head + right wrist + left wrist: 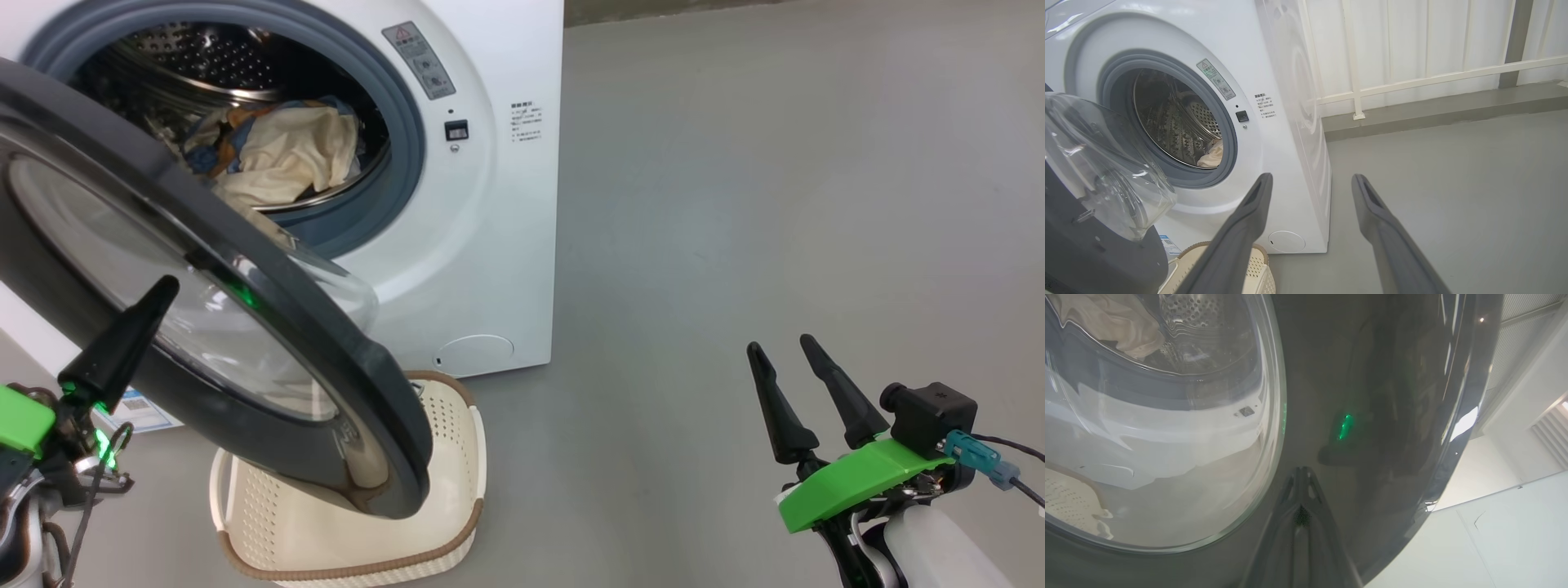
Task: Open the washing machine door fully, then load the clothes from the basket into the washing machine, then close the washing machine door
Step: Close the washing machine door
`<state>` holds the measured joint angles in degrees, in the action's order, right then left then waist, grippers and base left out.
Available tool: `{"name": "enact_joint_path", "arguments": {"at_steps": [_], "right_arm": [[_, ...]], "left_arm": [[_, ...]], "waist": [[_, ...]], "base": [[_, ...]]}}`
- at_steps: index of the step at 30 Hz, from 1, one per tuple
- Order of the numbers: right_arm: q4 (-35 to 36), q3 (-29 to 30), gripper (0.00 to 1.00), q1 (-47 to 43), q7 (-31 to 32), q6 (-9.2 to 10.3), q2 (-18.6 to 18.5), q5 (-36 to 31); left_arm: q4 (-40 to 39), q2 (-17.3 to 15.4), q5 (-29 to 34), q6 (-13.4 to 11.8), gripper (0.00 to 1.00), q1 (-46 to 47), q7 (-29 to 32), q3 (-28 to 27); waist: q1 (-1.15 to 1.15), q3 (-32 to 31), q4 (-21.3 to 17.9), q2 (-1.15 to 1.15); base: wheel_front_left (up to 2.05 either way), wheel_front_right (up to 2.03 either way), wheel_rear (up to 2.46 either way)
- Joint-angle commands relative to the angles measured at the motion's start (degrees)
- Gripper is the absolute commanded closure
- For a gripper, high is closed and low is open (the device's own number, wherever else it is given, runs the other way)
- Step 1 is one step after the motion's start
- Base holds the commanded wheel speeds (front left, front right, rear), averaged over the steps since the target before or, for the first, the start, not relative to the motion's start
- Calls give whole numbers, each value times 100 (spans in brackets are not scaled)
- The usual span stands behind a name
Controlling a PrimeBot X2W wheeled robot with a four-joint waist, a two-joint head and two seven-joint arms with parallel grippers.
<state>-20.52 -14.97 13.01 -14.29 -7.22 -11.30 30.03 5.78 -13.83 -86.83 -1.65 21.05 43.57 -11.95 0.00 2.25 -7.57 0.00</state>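
Observation:
The white washing machine [490, 204] stands at upper left, its washing machine door [326, 351] swung partway out over the basket [326, 531]. Cream and blue clothes [277, 155] lie in the steel drum. I see no cloth in the visible part of the basket. My left gripper [166, 284] is shut, and its tip is just short of the outer face of the door. In the left wrist view that gripper [1301, 470] faces its own reflection on the glossy black rim [1372, 375]. My right gripper [780, 343] hovers open over the floor at lower right, holding nothing. The right gripper [1311, 177] points toward the machine's right corner [1290, 163].
Bare grey floor [775, 163] stretches to the right of the machine. A white railing and wall [1412, 61] run behind it. A round white flap [473, 355] sits low on the machine front, and a blue label [143, 412] shows beside my left gripper.

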Motion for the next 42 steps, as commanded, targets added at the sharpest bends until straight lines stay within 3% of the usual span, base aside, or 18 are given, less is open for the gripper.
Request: {"name": "enact_joint_path", "arguments": {"at_steps": [1,4,6,7,12,20,23,29,42], "right_arm": [[106,-115,0,42,-71,-26,-49,-31],[101,-116,0,24,-71,-26,-60,-18],[103,-110,0,12,-71,-26,-67,-13],[105,-105,0,5,-71,-26,-70,-12],[131,-88,0,-20,-71,-26,-94,-10],[177,-45,0,14,-71,-26,-108,-37],[192,-31,0,16,-71,-26,-104,-50],[196,-17,0,28,-71,-26,-91,-61],[193,-2,0,85,-71,-26,-129,-74]], "left_arm": [[-138,-246,88,69,100,136,-56,-220],[-214,-281,204,119,100,52,-153,-251],[-298,-313,327,167,41,-28,-256,-277],[-348,-332,414,217,0,-75,-330,-289],[-571,-347,850,519,0,-318,-726,-305],[-547,-283,2099,838,0,-691,-2002,-189],[-577,-329,2816,884,0,-855,-2628,46],[-482,-163,3675,906,0,-1155,-3763,399],[245,-282,4930,892,0,-1394,-5170,1036]], "waist": [[0,-35,37,0],[0,-61,72,0],[0,-71,91,0],[0,-76,100,0],[0,-60,134,0],[0,4,152,0],[0,37,162,0],[0,80,153,0],[0,123,147,0]], "base": [[0,0,0],[0,0,0],[0,0,0],[0,0,0],[0,0,0],[0,0,0],[0,0,0],[0,0,0],[0,0,0]]}}
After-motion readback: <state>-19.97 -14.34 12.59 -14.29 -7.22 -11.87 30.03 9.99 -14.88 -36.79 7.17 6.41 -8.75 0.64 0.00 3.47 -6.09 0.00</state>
